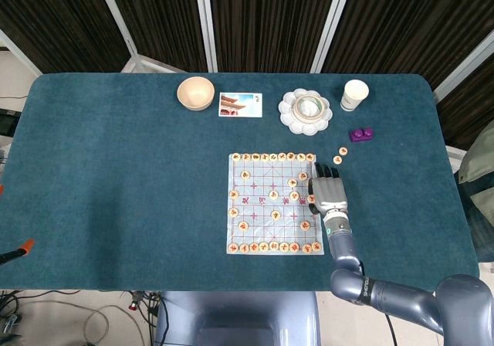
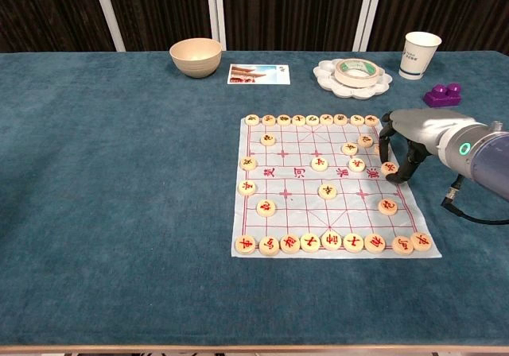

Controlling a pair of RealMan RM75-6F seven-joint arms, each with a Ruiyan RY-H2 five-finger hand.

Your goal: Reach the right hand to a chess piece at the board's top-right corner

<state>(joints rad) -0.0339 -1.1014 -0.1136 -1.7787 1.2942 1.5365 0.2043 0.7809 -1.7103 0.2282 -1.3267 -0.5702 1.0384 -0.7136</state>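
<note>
right hand: at the right edge of the board, palm down, fingers arched with tips pointing down at the cloth – nothing held that I can see; fingers apart, loosely curved.
right hand, head view: lies along the board's right border, fingertips just short of the top-right corner.
left hand: only fingertips seen, at the left edge of the head view.
corner piece: round pale disc with a red character, last in the far row at the board's top-right corner – just beside the fingertips; touching or apart, cannot tell.
hidden: right-edge piece sits under the fingers, partly covered; a finger possibly rests on it. Characters on the discs too small to read. Right arm cut off by the frame edge in chest view.
far row: nine discs, counted in chest view.
near row: nine discs along the board's front edge.
stray pieces: two discs off the board on the cloth, between the board corner and the purple block.
bowl: one, tan, far side of table.
card: one, beside the bowl.
flower-shaped dish: one, with a tape roll in it.
paper cup: one, white, upright.
</note>
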